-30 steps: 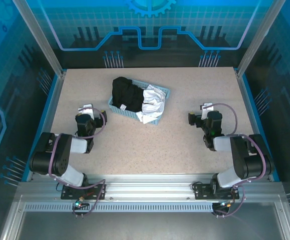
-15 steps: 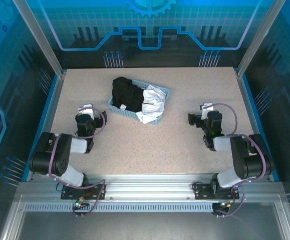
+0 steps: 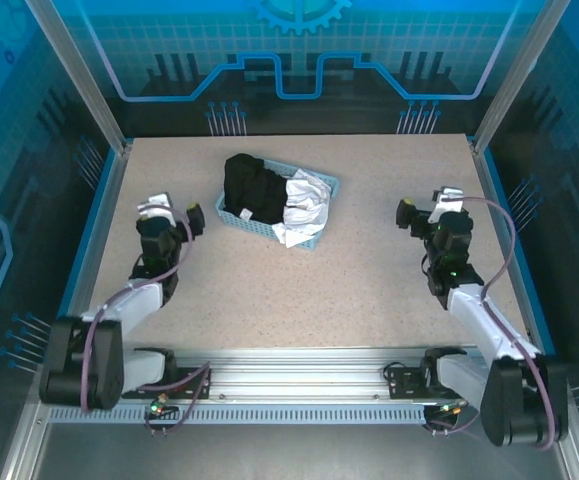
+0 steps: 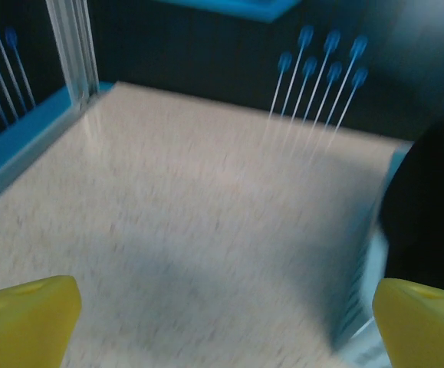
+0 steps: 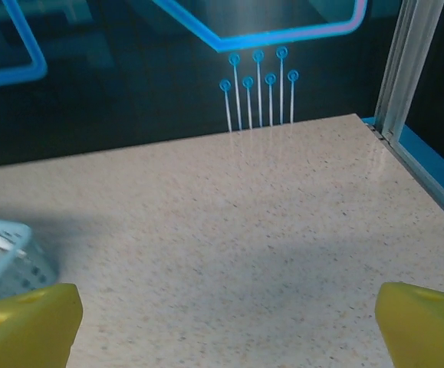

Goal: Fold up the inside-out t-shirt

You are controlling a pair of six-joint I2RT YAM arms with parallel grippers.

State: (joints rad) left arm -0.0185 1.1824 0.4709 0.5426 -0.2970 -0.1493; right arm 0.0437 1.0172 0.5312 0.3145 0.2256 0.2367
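The inside-out t-shirt [image 3: 249,187] is a bunched black heap in the left half of a light blue basket [image 3: 235,216] at the table's far middle. It also fills the right edge of the left wrist view as a dark blurred mass [image 4: 429,207]. My left gripper [image 3: 176,213] hovers left of the basket, open, its yellow fingertips [image 4: 24,318] wide apart over bare table. My right gripper [image 3: 424,211] hovers well right of the basket, open, with nothing between its yellow fingertips [image 5: 24,322].
A white cloth garment [image 3: 305,205] lies crumpled in the basket's right half and spills over its near rim. The basket's corner [image 5: 11,257] sits at the left of the right wrist view. Blue rails and metal posts [image 3: 104,165] border the speckled table.
Both arms have unfolded and stretched out from their tucked pose. The left gripper moved left and farther back, the right gripper right and farther back. Both stayed open.
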